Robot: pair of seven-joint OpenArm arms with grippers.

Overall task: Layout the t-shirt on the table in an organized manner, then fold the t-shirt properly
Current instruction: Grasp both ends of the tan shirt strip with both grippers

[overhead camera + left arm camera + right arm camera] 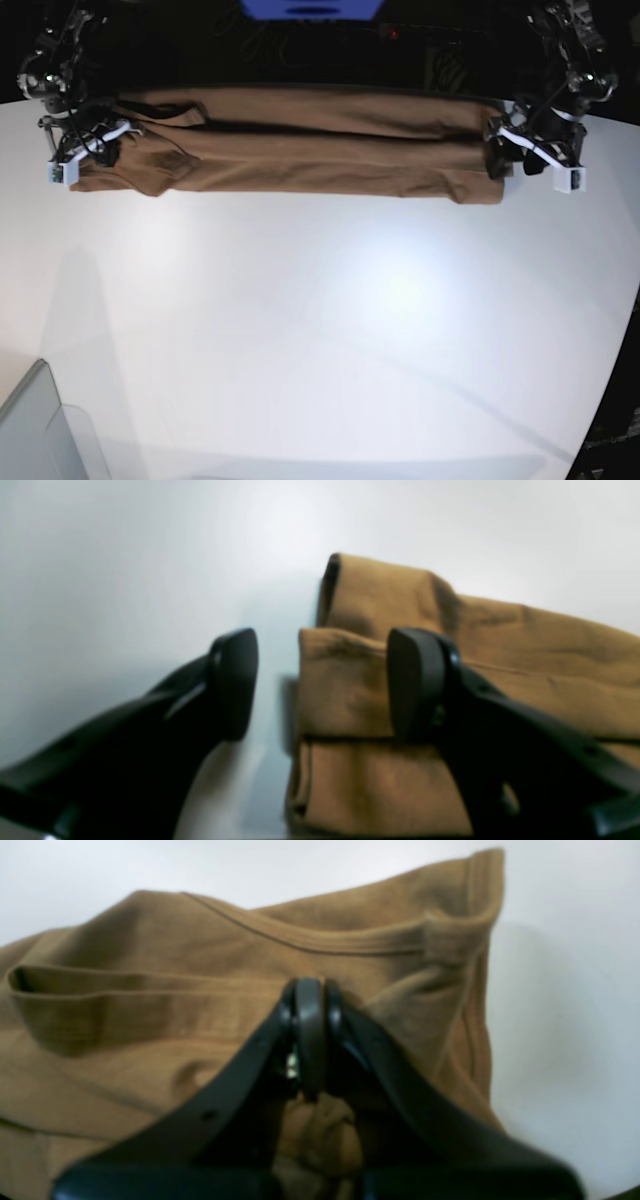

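Note:
The tan-brown t-shirt [300, 150] lies as a long narrow folded strip across the far side of the white table [320, 330]. My left gripper [320, 680] is open at the strip's right end in the base view [503, 150]. One finger [235, 680] is over bare table and the other [415, 680] is over the folded cloth [350, 690]. My right gripper [310, 995] is shut at the strip's left end [100, 150], with bunched shirt cloth [320, 1135] showing between its fingers. The ribbed hem [480, 900] stands up beside it.
A grey slab-like object [40, 430] sits at the table's near left corner. The table's curved edge [622, 340] runs down the right side. Dark equipment and a blue panel [310, 8] lie beyond the far edge.

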